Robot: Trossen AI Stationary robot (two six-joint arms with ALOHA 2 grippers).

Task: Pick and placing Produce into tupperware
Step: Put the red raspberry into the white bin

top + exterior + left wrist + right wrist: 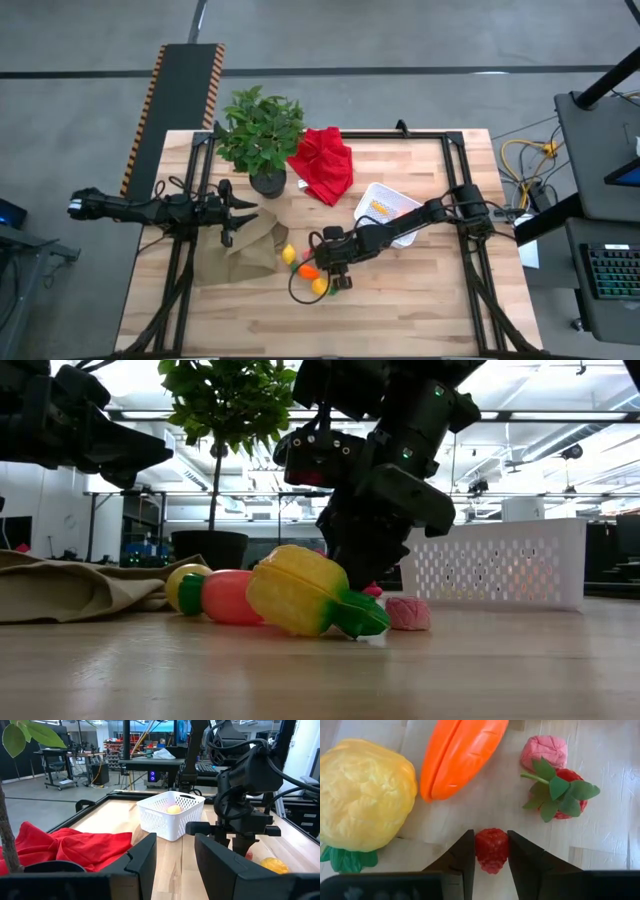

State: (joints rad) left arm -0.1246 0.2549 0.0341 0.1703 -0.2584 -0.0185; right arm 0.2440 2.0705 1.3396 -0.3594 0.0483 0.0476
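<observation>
Right gripper [491, 851]: fingers clamped on a small red berry [491, 849], low over the table. Just beyond the fingertips lay an orange carrot [455, 755], a yellow piece [362, 795], a strawberry [565, 795] and a pink piece [545, 751]. The tupperware [388, 210] stood well apart, back along the arm.

Left gripper [172, 857]: fingers apart, holding nothing, waiting near the plant pot [268, 182].

Step judged: the pick. Next called for a lift, then a carry to the tupperware.

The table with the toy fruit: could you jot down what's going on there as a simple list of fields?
Right end effector: down among the produce, fingers closed around a small red berry
Left end effector: waits over the tan cloth, holding nothing
White basket: one yellow piece and at least one more inside
Loose on table: orange carrot, yellow piece, strawberry, pink piece
</observation>
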